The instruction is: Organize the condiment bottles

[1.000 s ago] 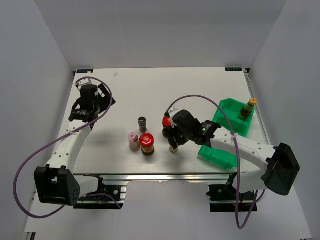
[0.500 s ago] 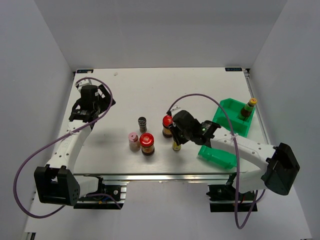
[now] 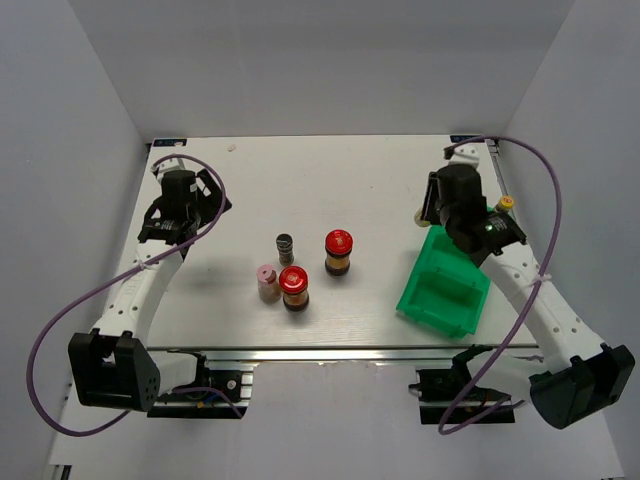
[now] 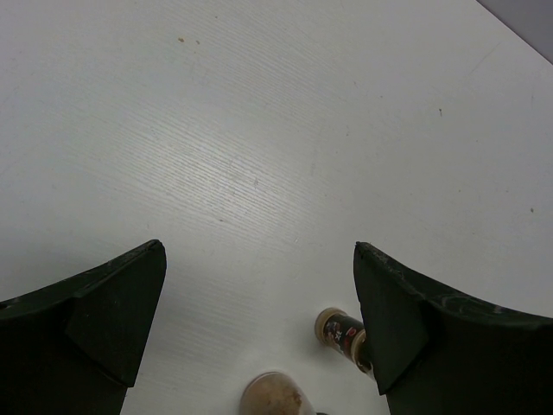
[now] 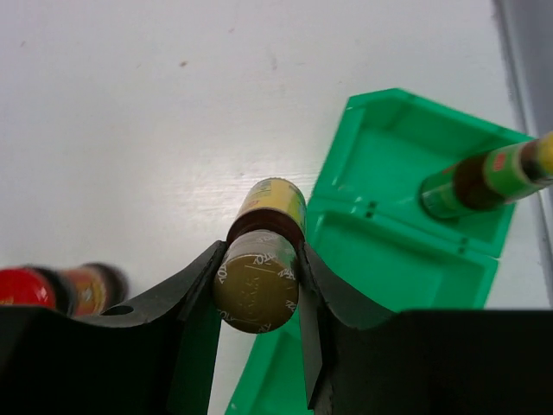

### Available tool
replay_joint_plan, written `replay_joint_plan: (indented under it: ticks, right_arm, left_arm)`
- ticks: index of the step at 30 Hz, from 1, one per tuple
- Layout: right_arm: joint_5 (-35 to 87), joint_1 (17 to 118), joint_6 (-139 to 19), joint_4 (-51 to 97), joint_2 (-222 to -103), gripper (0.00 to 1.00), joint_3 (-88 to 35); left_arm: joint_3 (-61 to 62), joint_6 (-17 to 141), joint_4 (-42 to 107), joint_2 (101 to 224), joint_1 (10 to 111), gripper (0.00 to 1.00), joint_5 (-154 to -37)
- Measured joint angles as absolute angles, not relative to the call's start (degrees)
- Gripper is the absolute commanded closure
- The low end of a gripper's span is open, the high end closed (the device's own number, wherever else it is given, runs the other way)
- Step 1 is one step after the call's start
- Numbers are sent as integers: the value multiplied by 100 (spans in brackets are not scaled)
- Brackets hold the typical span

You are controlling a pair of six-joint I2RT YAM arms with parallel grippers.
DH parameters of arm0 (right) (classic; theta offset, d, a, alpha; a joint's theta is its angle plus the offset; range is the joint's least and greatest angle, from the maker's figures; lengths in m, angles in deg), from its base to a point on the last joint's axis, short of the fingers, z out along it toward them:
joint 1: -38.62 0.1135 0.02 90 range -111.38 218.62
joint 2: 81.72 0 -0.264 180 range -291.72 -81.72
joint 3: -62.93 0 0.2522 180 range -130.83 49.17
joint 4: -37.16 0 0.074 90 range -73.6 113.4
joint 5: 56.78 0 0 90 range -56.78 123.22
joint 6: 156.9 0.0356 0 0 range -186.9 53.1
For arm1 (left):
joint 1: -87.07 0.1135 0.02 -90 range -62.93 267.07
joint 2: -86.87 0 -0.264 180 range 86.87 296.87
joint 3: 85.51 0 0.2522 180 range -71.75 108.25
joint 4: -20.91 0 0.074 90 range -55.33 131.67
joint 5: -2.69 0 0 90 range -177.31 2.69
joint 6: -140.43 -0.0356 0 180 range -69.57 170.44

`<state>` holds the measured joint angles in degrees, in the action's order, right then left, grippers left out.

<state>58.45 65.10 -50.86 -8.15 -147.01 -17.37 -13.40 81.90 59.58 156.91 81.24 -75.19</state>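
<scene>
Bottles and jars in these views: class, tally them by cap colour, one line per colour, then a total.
Red-capped jars: 2
Pink-capped jar: 1
Grey shaker: 1
Yellow-capped bottle: 1
Tan-capped bottle: 1
Total: 6

A white, faintly grained desk [image 3: 300, 180] lies under soft, even light, with plain pale grey walls [image 3: 320, 60] rising behind it and at both its sides and an aluminium rail [image 3: 330, 352] along its near edge.

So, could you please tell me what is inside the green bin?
One yellow-capped green bottle stands in the green bin's far compartment; the right gripper and its tan-capped brown bottle hide part of the near one.
</scene>
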Motion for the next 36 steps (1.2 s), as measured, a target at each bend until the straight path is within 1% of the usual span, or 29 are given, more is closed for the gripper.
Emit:
replay_joint_plan:
  ticks: [5, 13, 19, 25, 28, 30, 32, 34, 36]
  right_arm:
    - [5871, 5675, -5095, -846, -15095, 86, -2163]
    - [5639, 4683, -5132, -887, -15759, 87, -2233]
    - [5320, 4200, -5187, -818, -16146, 86, -2235]
    - [4966, 3960, -5211, -728, -16679, 86, -2235]
    - [4905, 3909, -5207, -651, -16920, 80, -2235]
    - [4868, 3870, -5198, -632, -17029, 78, -2235]
    - [4872, 3822, -5191, -625, -17099, 73, -2235]
    - [4877, 3780, -5187, -625, -17130, 70, -2235]
    - [4890, 3748, -5185, -621, -17147, 69, -2235]
  left_arm:
    - [-1340, 8166, 5951, 15698, 8124, 2, -7565]
    - [-1340, 8129, 5951, 15835, 8124, 2, -7572]
    - [-1332, 8129, 5956, 15947, 8124, 2, -7572]
    - [-1319, 8129, 5958, 16021, 8124, 2, -7576]
    - [-1310, 8129, 5982, 16030, 8124, 2, -7572]
    - [-1299, 8129, 6004, 16032, 8124, 2, -7567]
    - [-1292, 8131, 6006, 16032, 8124, 2, -7556]
    - [-1286, 8131, 6010, 16032, 8124, 2, -7550]
    - [-1286, 8133, 6017, 16032, 8124, 2, -7548]
